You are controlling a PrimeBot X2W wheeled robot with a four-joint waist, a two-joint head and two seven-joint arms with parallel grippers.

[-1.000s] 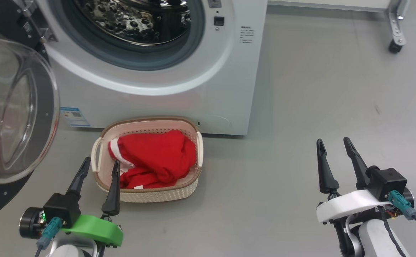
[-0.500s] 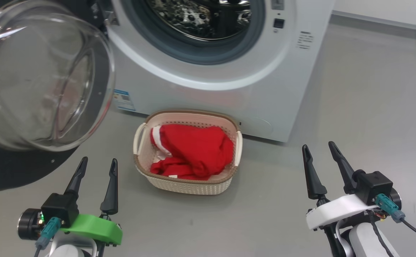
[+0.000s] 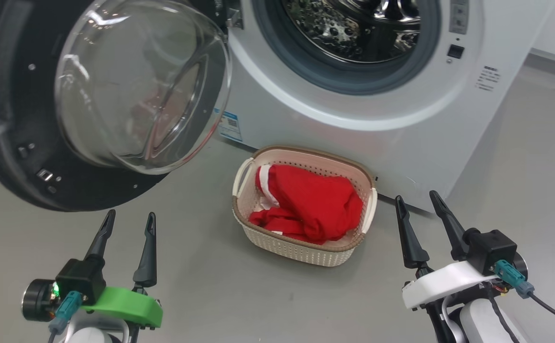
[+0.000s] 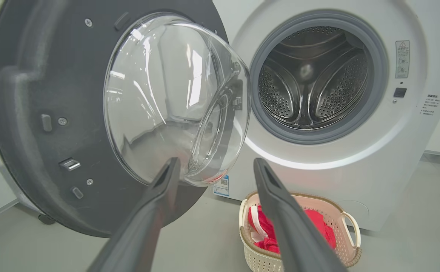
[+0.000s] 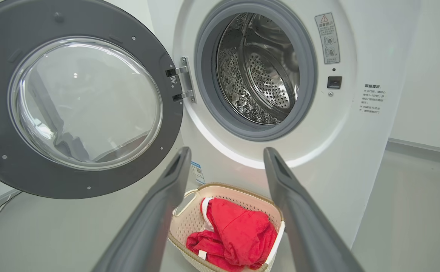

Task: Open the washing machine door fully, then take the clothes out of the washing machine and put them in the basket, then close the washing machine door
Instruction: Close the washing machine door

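The basket (image 3: 301, 247) is set on the floor (image 3: 211, 286) against the front of the washing machine (image 3: 401, 133), beyond and between the tips of the left gripper (image 3: 131, 214) and the right gripper (image 3: 415, 196), nearer the latter; its long axis is laid handle to handle along the machine's front. The clothes (image 3: 311, 202) are heaped inside it, untouched. The washing machine door (image 3: 15, 143) is swung wide to the left, its glass bowl turned outward above the left gripper; both pairs of jaws are spread and nothing is held.
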